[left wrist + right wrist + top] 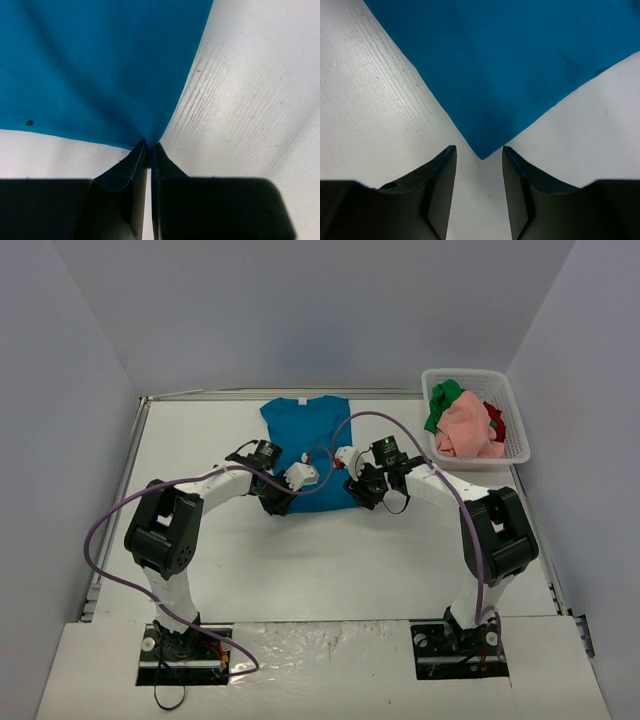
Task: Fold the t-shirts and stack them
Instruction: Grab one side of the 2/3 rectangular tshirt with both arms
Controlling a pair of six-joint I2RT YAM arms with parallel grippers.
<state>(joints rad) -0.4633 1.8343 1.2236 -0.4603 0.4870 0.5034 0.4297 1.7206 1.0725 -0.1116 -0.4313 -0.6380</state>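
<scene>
1. Fingertips of my left gripper (149, 146) bite only the very tip of the near-left corner of the teal-blue t-shirt (100, 65). I judge the cloth could slide out once I lift and the weight of the shirt pulls on it.
2. At the shirt's near-right corner the risk is a miss. Only the point of the hem lies between the fingers of my right gripper (479, 148). If they meet short of it, they catch nothing or nudge the corner away.
3. If one corner holds and the other does not, the fold would go crooked, with the hem dragging askew over the table (200, 440) beside the shirt.
4. One purple cable (345, 430) arcs over the shirt's right edge, and a wide swing of my arm could brush or snag it.
5. My left tool is pressed together, pinching the shirt's corner, and the cloth puckers to a point at the tips.
6. My right tool stands partly spread and holds nothing. The corner sits in the gap, touching neither finger as far as I can tell.
7. The teal-blue shirt lies flat with its collar at the far end and both my tools at its near hem. The pink t-shirt (468, 428), green t-shirt (443, 400) and red t-shirt (495, 418) sit heaped in the white basket (518, 430), off to the shirt's right and apart from it.
</scene>
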